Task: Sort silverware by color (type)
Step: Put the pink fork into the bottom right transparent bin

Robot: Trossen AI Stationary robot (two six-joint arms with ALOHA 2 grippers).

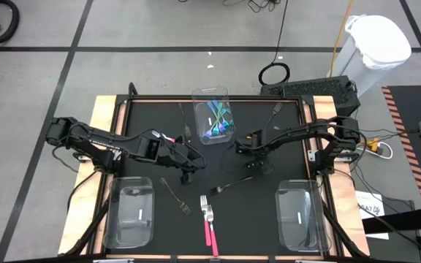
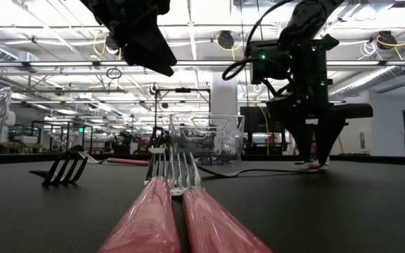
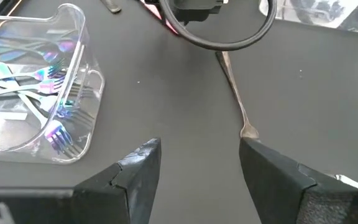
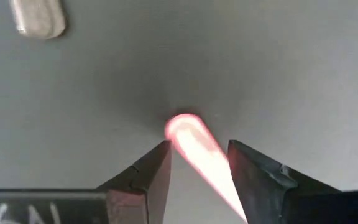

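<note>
step: we lower right claw [image 4: 197,165], fingers apart, astride pink handle [image 4: 194,143] | tip: centre before closing | left claw [image 3: 197,168]: apart, empty

Counting 3 clear bins [image 1: 212,95]: 1 at the back, 2 up front. 2 pink forks [image 1: 210,223] lying side by side, approx 4 dark utensils [image 1: 174,193] showing loose, teal forks [image 1: 218,120] piling too tangled to count.

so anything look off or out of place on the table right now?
Nothing damaged or spilled. Loose silverware lies scattered: two pink forks at the front edge, dark forks mid-table. Only the back bin holds pieces; the left bin and right bin hold none.
</note>
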